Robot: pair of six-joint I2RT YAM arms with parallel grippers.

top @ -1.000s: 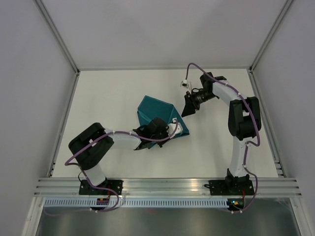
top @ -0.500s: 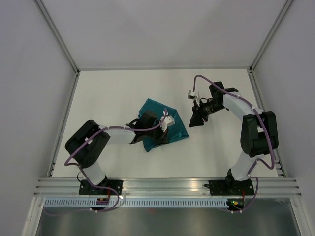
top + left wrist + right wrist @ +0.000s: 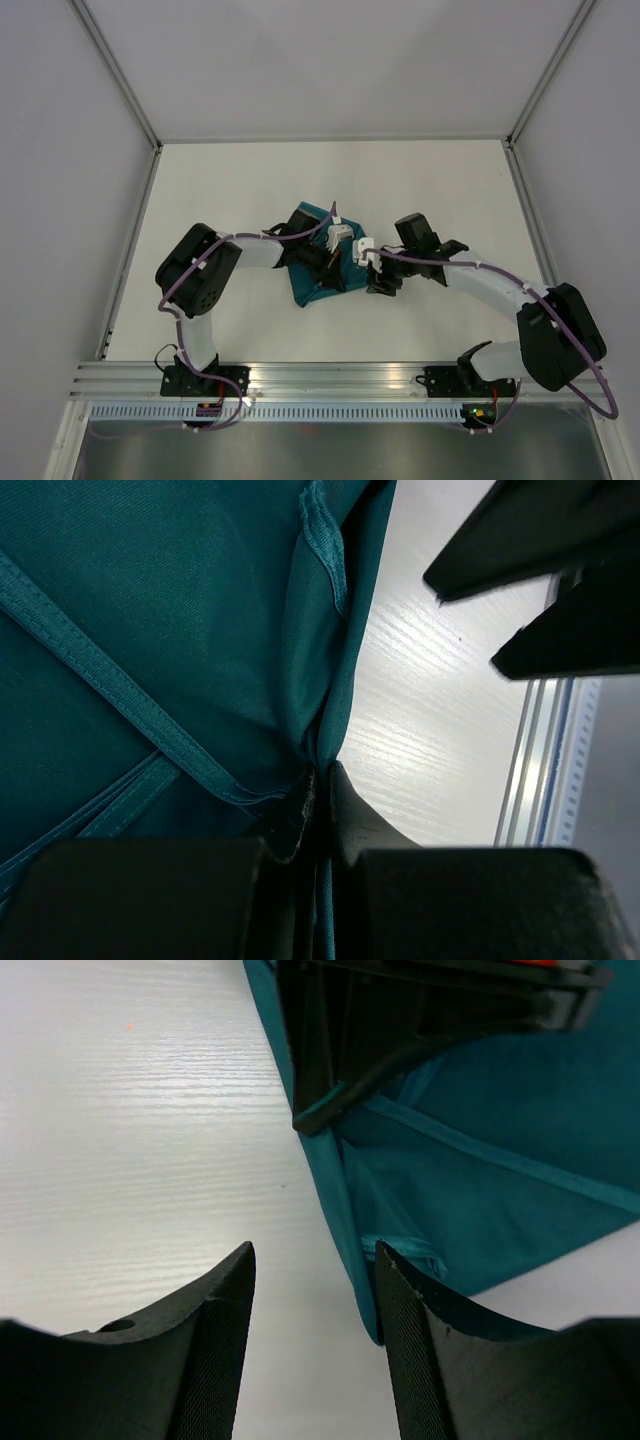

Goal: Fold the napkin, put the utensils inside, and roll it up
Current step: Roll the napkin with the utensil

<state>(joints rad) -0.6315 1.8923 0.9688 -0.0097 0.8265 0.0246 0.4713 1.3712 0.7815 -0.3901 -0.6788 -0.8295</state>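
The teal-green napkin [image 3: 310,285] lies bunched and folded over itself at the table's middle. My left gripper [image 3: 345,268] is shut on the napkin's near edge, cloth pinched between its jaws. My right gripper [image 3: 377,282] is open, just right of the right edge, its fingers [image 3: 425,1320] straddling the napkin's border [image 3: 340,1220] low over the table. The left gripper's fingers [image 3: 340,1090] show in the right wrist view, directly opposite. No utensils are in view.
White table [image 3: 230,190] with raised metal rails at the left [image 3: 130,250], right [image 3: 540,250] and near edge [image 3: 340,375]. The two grippers are a few centimetres apart, their cables close together.
My right arm swung from the far right down and left to the napkin's right edge. My left gripper turned, holding the napkin's edge nearly in place, and the cloth is more bunched.
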